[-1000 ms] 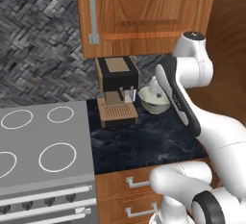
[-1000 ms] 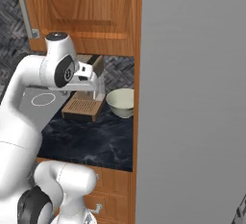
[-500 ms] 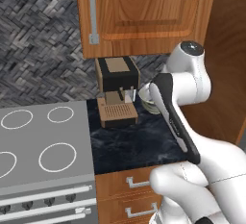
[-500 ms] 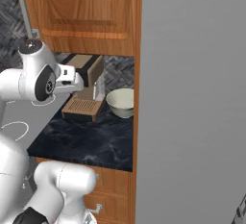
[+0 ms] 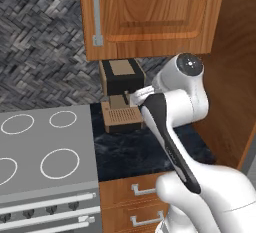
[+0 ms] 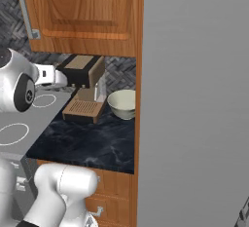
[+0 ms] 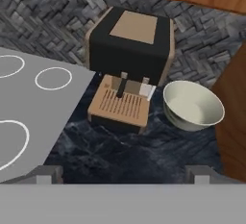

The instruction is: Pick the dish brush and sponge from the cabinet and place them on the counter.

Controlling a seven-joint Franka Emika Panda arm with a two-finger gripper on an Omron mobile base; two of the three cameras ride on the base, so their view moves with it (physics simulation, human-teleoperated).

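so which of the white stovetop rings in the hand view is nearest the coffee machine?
The small white ring at the grey stovetop's back right, just left of the black and tan coffee machine. The other rings sit further left, partly cut off by the frame.

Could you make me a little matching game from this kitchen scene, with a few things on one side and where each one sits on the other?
Things:
1. cabinet
2. bowl
3. coffee machine
4. stovetop

Places:
A. on the counter, between the coffee machine and the wooden side wall
B. left of the counter, marked with white rings
C. on the wall above the counter, door shut
D. at the back of the counter, against the patterned wall

Pairs: 1-C, 2-A, 3-D, 4-B
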